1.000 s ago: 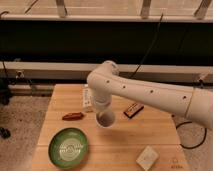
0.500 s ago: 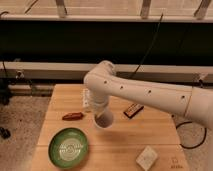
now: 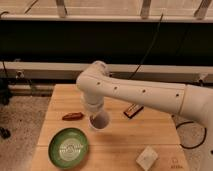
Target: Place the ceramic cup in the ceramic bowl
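Observation:
The ceramic cup (image 3: 100, 121) is small and pale with a dark inside. It hangs tilted under my gripper (image 3: 96, 116), a little above the wooden table (image 3: 120, 142). The gripper is shut on the cup at the end of the white arm (image 3: 140, 95), which reaches in from the right. The ceramic bowl (image 3: 69, 147) is wide and green with a pale ring pattern. It sits at the table's front left, below and left of the cup and apart from it.
A reddish-brown packet (image 3: 72, 116) lies left of the cup. A dark snack bar (image 3: 133, 110) lies to its right. A pale block (image 3: 146, 157) sits at the front right. A dark wall with cables runs behind the table.
The arm and the held cup have shifted slightly to the left, toward the bowl's side. The bowl and the other objects have not moved.

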### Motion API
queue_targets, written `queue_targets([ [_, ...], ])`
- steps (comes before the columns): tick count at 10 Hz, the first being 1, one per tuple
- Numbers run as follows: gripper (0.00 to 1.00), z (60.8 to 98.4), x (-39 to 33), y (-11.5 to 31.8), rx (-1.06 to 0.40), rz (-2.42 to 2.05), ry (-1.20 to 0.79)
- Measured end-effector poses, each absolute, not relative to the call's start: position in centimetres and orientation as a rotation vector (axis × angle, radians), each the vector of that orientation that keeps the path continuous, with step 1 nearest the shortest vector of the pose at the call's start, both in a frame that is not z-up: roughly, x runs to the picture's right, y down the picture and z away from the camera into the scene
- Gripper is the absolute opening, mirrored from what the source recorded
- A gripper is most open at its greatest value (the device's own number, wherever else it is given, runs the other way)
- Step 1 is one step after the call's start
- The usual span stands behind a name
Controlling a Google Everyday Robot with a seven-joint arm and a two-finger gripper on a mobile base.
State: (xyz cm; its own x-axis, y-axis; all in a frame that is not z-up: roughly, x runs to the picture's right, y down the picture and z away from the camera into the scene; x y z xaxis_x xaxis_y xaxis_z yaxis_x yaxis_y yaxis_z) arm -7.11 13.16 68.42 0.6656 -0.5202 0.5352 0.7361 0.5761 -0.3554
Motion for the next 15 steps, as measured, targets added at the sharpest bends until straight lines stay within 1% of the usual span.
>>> queue_targets([
  [2, 0.0, 67.9, -9.2, 13.7, -0.588, -0.781, -0.412],
  [6, 0.0, 67.3, -9.7, 14.4, -0.59, -0.814, -0.419],
  [9, 0.0, 67.0, -12.4, 15.3, -0.584, -0.844, -0.431],
  [12, 0.0, 66.7, -12.6, 16.0, -0.585, -0.869, -0.431],
  [15, 0.0, 66.3, -14.5, 17.1, -0.583, -0.898, -0.447],
])
